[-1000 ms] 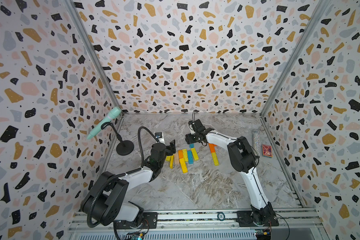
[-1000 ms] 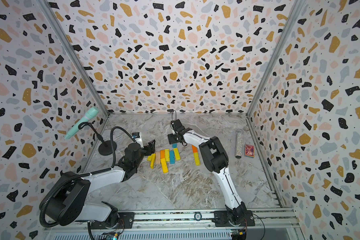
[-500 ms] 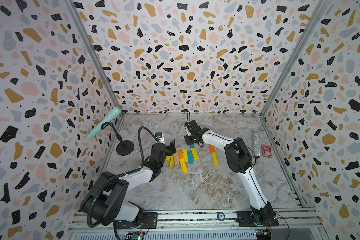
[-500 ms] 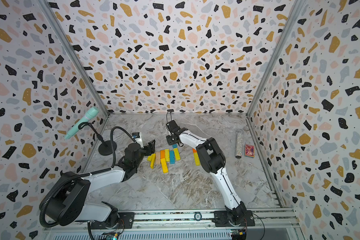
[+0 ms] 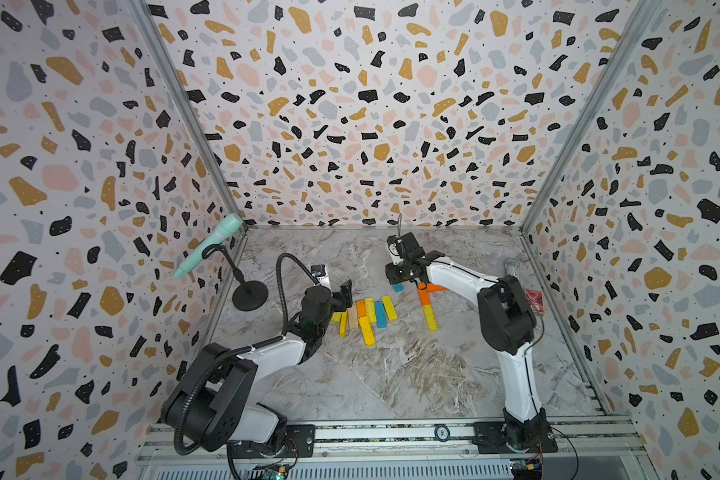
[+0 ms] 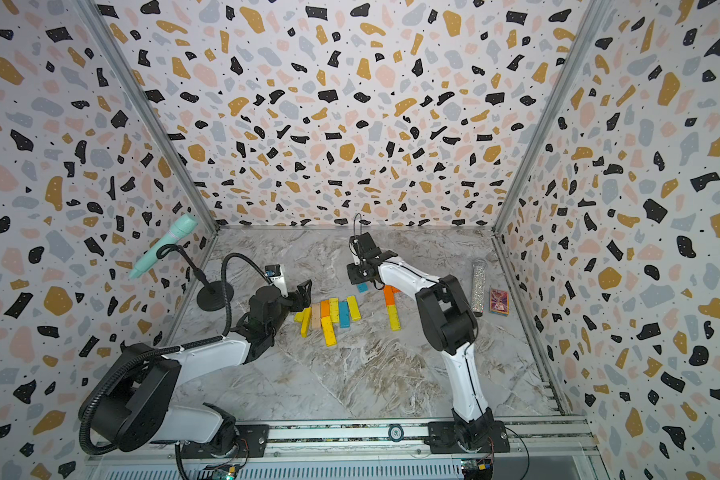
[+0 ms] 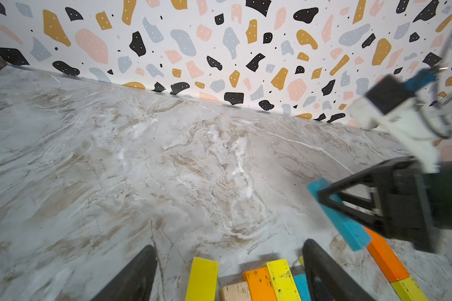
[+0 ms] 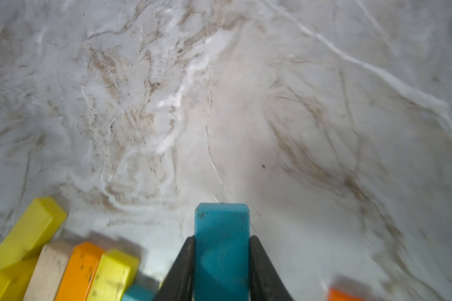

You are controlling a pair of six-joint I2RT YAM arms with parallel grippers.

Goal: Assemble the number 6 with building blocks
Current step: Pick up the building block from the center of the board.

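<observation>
My right gripper [image 8: 221, 238] is shut on a blue block [image 8: 221, 229]; its black fingers press both long sides. In both top views the right gripper [image 5: 400, 276] holds this blue block [image 5: 398, 287] low over the marble floor, at the far end of an orange block [image 5: 423, 296] and a yellow block [image 5: 430, 318] laid end to end. A cluster of yellow, orange, blue and pale wood blocks [image 5: 366, 313] lies to their left. My left gripper [image 5: 344, 293] stands open at the cluster's left end, and its fingers [image 7: 321, 271] straddle the near block ends with nothing held.
A mint microphone [image 5: 208, 245] on a black stand [image 5: 248, 297] sits at the far left by the wall. A glittery tube [image 6: 479, 286] and a small red box [image 6: 499, 301] lie near the right wall. Patterned walls close in three sides.
The right gripper's jaws have closed on the blue block and the right arm has shifted a little. The left arm and its open gripper have not moved.
</observation>
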